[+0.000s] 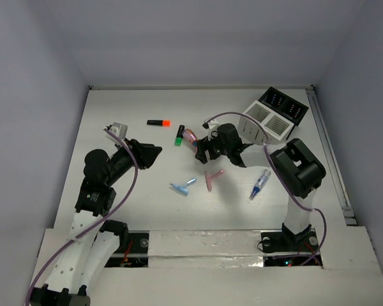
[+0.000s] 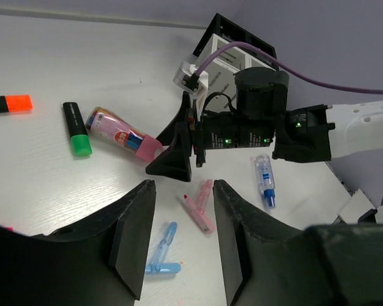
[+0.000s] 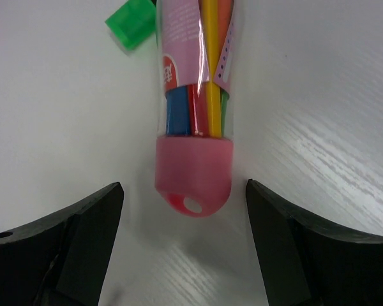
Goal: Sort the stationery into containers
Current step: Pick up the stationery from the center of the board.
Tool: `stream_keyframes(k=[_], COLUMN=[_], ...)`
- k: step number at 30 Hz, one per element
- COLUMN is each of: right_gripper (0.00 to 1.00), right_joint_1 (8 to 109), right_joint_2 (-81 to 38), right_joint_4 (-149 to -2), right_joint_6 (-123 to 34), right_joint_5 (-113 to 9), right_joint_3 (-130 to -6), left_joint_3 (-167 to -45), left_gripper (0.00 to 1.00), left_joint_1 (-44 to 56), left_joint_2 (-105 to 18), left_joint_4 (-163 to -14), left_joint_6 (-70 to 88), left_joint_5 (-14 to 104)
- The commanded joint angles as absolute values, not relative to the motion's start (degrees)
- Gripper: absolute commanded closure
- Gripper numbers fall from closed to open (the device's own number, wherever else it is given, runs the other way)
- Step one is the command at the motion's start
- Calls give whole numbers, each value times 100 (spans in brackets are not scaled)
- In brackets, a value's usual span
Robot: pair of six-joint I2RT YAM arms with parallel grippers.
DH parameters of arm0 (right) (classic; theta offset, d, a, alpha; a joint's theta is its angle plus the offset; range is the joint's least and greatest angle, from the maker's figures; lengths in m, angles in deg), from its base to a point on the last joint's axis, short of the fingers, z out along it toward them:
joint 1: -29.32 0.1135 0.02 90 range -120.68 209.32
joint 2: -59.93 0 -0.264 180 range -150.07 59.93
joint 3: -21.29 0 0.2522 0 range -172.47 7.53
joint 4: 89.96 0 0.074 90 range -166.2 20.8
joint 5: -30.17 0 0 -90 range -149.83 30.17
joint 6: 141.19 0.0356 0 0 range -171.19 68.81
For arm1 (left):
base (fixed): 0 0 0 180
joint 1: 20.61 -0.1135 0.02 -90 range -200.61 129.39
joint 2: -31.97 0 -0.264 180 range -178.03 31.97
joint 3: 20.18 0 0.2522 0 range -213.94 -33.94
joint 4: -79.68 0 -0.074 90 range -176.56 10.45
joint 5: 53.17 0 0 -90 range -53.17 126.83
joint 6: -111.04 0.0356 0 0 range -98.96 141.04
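A clear tube of coloured pens with a pink cap (image 3: 193,172) lies on the table; it also shows in the top view (image 1: 190,136) and the left wrist view (image 2: 118,132). My right gripper (image 3: 184,191) is open, its fingertips on either side of the cap's end without touching; it also shows in the top view (image 1: 197,148). A green-capped highlighter (image 1: 179,134) lies beside the tube. An orange-capped highlighter (image 1: 158,122) lies further left. A blue T-piece (image 1: 183,186), a pink T-piece (image 1: 211,178) and a blue pen (image 1: 260,183) lie nearer. My left gripper (image 1: 154,153) is open and empty, above the table.
The white slatted box (image 1: 266,121) joined to the black box (image 1: 282,103) stands at the back right, behind my right arm. The table's right edge has a rail (image 1: 329,153). In the left wrist view the pink T-piece (image 2: 201,204) and blue T-piece (image 2: 161,252) lie below the fingers.
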State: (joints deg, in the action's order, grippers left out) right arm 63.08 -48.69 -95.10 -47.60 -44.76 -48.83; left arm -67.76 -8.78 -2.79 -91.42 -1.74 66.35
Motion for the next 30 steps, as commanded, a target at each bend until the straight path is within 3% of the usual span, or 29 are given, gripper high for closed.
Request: stream_keyframes(k=[1,7,9,11,12,15,23,30], right_gripper=[17,28,35,51,52,65,76,83], right_joint_1=[6360,6360,6360,6360,6360,6360,6360,6360], right_joint_2=[-5028,-5204,-5240,-5144,-5143,-4941,-4028,-3245], right_joint_4=[-10107,-10407,-10363,-10362,-10362,-10380,-10082,-8800], right_joint_6=[-4812,-4680,-4698,-4724,-4724,-4724,-4750,-4978], right_joint_5=[-4620,-4620,-4646,-4717,-4717,-4752,-4936,-5428], right_joint_3=[-5197,-5118,-5136,-5075,-5074,-4995,-4950,-5460], left_joint_3=[-6980,-6980,-6980,-6988,-6989,-6989,-6989,-6980], left_gripper=[62,60,59,59,59,59,59,59], left_joint_1=[-919,-971,-971,-971,-971,-971,-971,-971], left_joint_2=[-275,-257,-248,-231,-231,-231,-222,-143], left_joint_4=[-9411,-9411,-9403,-9403,-9403,-9411,-9420,-9447], left_joint_6=[-120,-111,-93,-93,-93,-84,-84,-102], left_joint_5=[6803,6812,6821,6821,6821,6821,6865,6900])
